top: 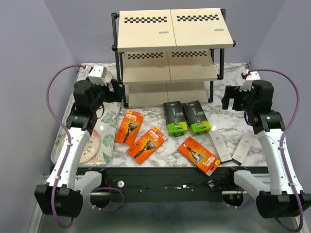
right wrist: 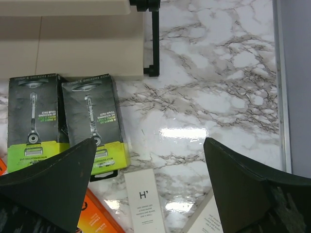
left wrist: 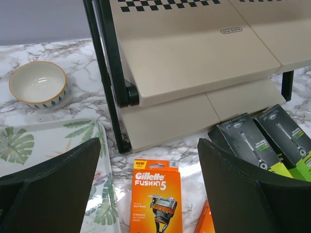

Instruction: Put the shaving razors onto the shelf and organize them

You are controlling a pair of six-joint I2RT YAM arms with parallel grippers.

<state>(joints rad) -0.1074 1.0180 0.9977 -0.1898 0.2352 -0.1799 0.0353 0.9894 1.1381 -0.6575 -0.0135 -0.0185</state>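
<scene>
The shelf (top: 167, 53) stands at the back of the marble table, its boards bare. In front of it lie the shaving razors: three orange packs (top: 129, 127) (top: 146, 144) (top: 198, 155), two black packs with lime ends (top: 175, 117) (top: 196, 117) and two slim white boxes (top: 220, 144) (top: 245, 148). My left gripper (top: 116, 91) hangs open by the shelf's left post, above the tray's right edge, holding nothing. On the other side, my right gripper (top: 232, 98) is open and empty beside the shelf's right leg, over bare marble.
A leaf-patterned tray (top: 108, 127) with a pink plate (top: 90, 145) lies along the left edge. A small white bowl (left wrist: 38, 82) sits behind it near the shelf's left post (left wrist: 109, 73). The table's right edge (right wrist: 281, 97) is close to my right gripper.
</scene>
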